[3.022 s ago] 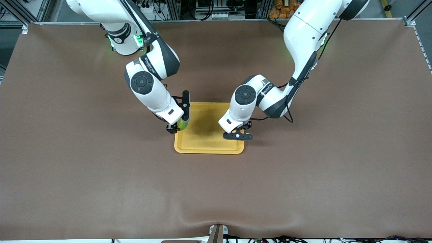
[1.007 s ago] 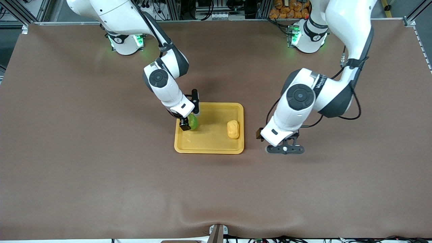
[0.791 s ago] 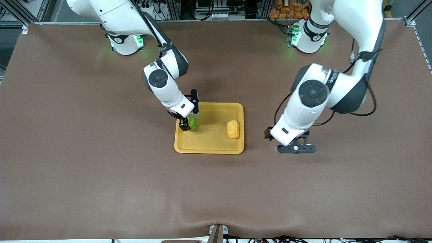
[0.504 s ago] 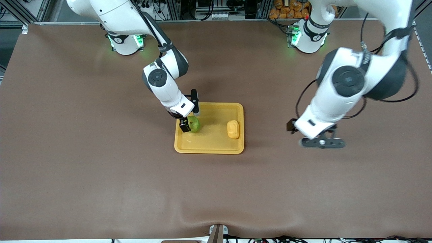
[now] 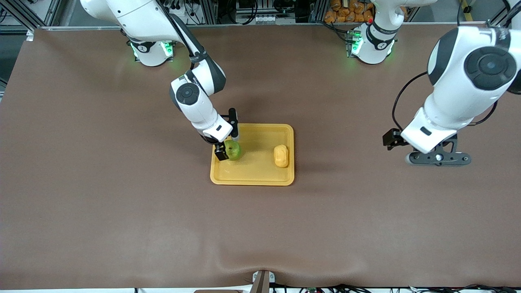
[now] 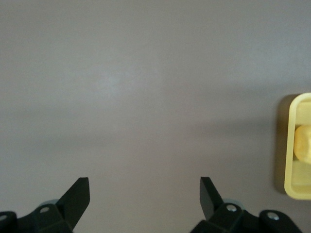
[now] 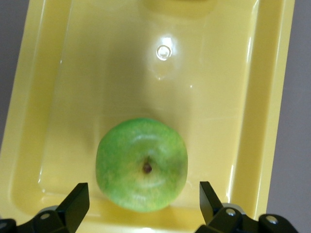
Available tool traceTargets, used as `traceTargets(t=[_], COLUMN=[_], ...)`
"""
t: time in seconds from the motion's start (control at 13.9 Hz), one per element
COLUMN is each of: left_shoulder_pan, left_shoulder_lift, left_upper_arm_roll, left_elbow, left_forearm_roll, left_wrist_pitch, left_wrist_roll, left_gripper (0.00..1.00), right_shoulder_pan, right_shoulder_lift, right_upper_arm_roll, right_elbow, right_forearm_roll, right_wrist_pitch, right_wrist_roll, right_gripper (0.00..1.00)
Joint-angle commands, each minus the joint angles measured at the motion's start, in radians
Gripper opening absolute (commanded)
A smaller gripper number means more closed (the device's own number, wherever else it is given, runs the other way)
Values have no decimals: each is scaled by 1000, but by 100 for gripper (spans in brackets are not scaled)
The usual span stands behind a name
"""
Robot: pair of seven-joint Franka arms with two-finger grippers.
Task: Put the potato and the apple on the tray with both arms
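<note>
The potato [image 5: 281, 156] lies on the tray [image 5: 252, 177] — long axis running toward the front camera. The apple [image 5: 233, 149] sits stem-dimple up, under the wide-open, empty right gripper [image 5: 226, 136]. The left gripper [image 6: 145, 200] hangs over bare table — spread, empty.

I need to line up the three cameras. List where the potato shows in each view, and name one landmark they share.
Front view: the potato lies on the tray, at the edge toward the left arm's end of the table.
Left wrist view: only a pale sliver of it shows at the picture's edge, inside the tray's rim.
Right wrist view: not clearly in it; the apple fills the middle.
Shared landmark: the tray.
</note>
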Motion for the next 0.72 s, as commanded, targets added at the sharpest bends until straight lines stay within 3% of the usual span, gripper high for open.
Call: traceTargets(t=[0.0, 0.43, 0.65], left_shoulder_pan=[63, 102, 158], left_shoulder_lift=[-55, -145, -187], left_upper_arm_roll=[-9, -9, -9], left_elbow=[-19, -20, -26], left_forearm_roll=[0, -28, -103], left_wrist_pitch=[-38, -176, -238], left_wrist_roll=[91, 140, 160], left_gripper=[100, 100, 100], right_shoulder_pan=[-44, -170, -257], right_shoulder_lift=[-79, -219, -254], right_upper_arm_roll=[8, 6, 5], right_elbow=[-13, -6, -3], right_forearm_roll=[-10, -2, 1], right_wrist_pitch=[-108, -308, -372], right_wrist_roll=[-4, 5, 14], right_gripper=[100, 100, 100])
